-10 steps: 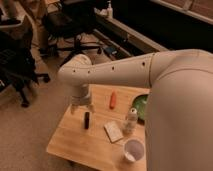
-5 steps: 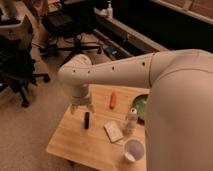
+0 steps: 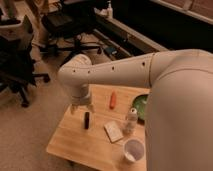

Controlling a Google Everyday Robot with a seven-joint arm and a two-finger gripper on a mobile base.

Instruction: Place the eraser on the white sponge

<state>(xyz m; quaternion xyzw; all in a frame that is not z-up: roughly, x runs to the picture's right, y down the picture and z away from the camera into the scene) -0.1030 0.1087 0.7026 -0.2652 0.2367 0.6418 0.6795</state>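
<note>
The eraser point(image 3: 87, 120) is a small black bar lying on the wooden table point(image 3: 67, 140), left of centre. The white sponge point(image 3: 113, 131) is a flat off-white pad to the right of the eraser, apart from it. My gripper point(image 3: 81, 107) hangs from the white arm well above the far end of the eraser, its fingers pointing down at the table's left part.
An orange carrot-shaped object point(image 3: 113, 99) lies at the back of the table. A clear plastic bottle point(image 3: 131, 120) stands right of the sponge, a green bowl point(image 3: 140, 106) behind it, a white cup point(image 3: 133, 150) at the front. Office chairs point(image 3: 17, 55) stand on the carpet to the left.
</note>
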